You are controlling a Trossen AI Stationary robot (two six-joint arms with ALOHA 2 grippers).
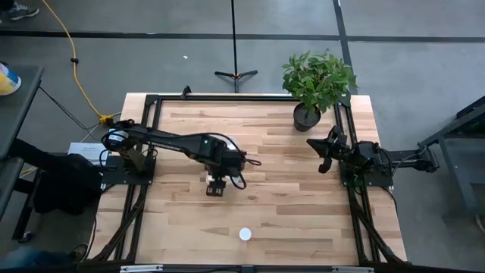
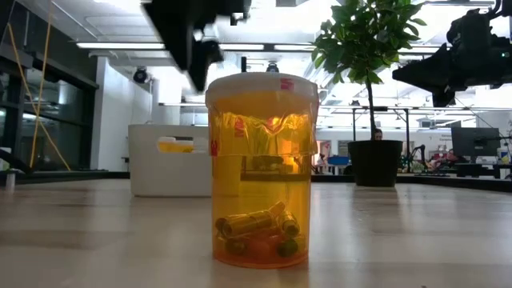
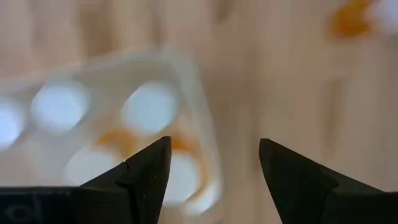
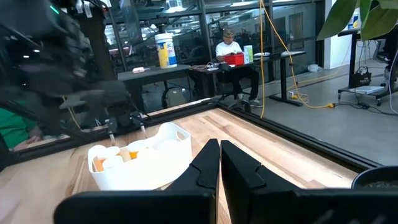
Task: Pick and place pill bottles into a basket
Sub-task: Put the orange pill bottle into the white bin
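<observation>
- Left gripper (image 3: 214,171): poised above the basket (image 3: 193,93) near the table's middle; fingers spread apart, nothing held between them.
- Right gripper (image 4: 219,163): parked at the table's right edge beside the plant pot (image 1: 306,117); fingers pressed together, empty.
- Basket contents: several capped bottles stand inside; exact count cannot be told.
- Remaining pill bottle (image 2: 261,170): stands upright on the table's near side, well apart from the basket; white cap (image 1: 245,234) shows from above.
- Risk: judged likely that this bottle is next; a tall, smooth cylinder may tip or roll if one finger strikes it first.
- Risk: a low pass over the basket could clip its rim and shift it.
- Materials: bottle body amber, translucent, glossy, small capsules visible inside; basket white plastic, rounded corners; table (image 1: 303,197) pale wood planks, matte.
</observation>
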